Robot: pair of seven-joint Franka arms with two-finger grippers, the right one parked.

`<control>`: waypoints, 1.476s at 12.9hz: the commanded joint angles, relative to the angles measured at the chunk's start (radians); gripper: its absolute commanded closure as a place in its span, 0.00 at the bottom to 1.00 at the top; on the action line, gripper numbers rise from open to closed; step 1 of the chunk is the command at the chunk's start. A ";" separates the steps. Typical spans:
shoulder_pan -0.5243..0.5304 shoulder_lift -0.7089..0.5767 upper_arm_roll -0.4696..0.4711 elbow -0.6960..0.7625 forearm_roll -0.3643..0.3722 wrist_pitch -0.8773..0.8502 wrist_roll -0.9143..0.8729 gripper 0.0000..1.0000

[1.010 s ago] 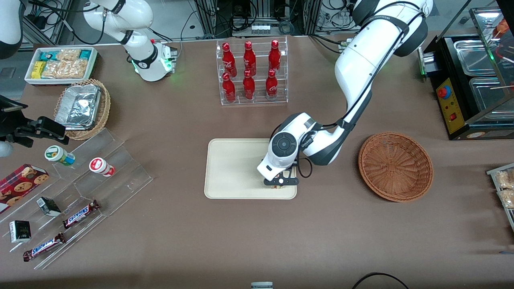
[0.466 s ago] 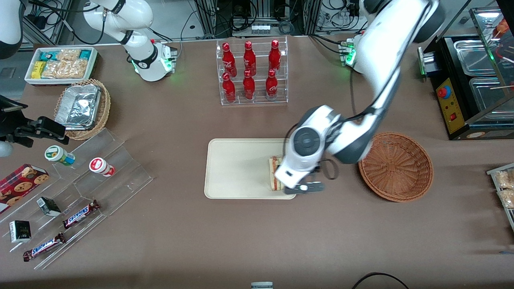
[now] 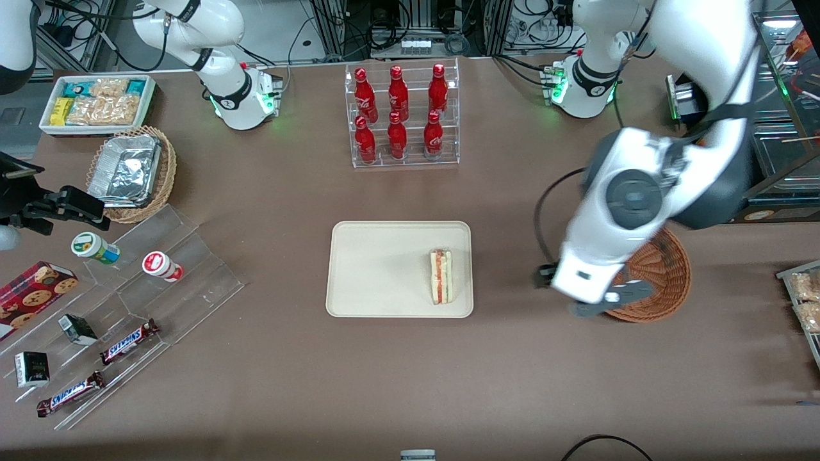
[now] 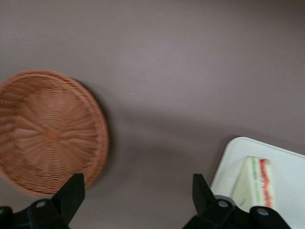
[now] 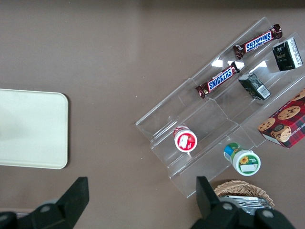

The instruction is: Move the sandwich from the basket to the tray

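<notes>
The sandwich (image 3: 441, 276) lies on the cream tray (image 3: 384, 269), at the tray's end nearest the basket, its red and green filling edge facing up. Nothing touches it. The reddish-brown woven basket (image 3: 672, 272) is empty where it shows and is partly covered by my arm. My gripper (image 3: 586, 293) hangs high above the table, over the basket's rim on the tray side. In the left wrist view the gripper (image 4: 137, 183) is open with only bare table between its fingertips; the basket (image 4: 47, 133), the sandwich (image 4: 255, 191) and a tray corner (image 4: 286, 162) show around it.
A clear rack of red bottles (image 3: 402, 115) stands farther from the front camera than the tray. Toward the parked arm's end are a tan wicker basket with foil containers (image 3: 131, 173), a white snack bin (image 3: 96, 102) and acrylic display steps (image 3: 147, 288). A black machine (image 3: 749, 160) stands near the basket.
The gripper let go of the sandwich on the tray, then rose and swung away toward the basket. The sandwich stays where it was set down.
</notes>
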 commanded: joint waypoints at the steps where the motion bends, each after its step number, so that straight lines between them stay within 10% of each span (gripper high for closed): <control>1: 0.104 -0.095 -0.008 -0.050 -0.044 -0.075 0.201 0.00; 7: 0.183 -0.303 0.090 -0.155 -0.190 -0.140 0.466 0.00; 19: 0.012 -0.472 0.293 -0.191 -0.196 -0.266 0.604 0.00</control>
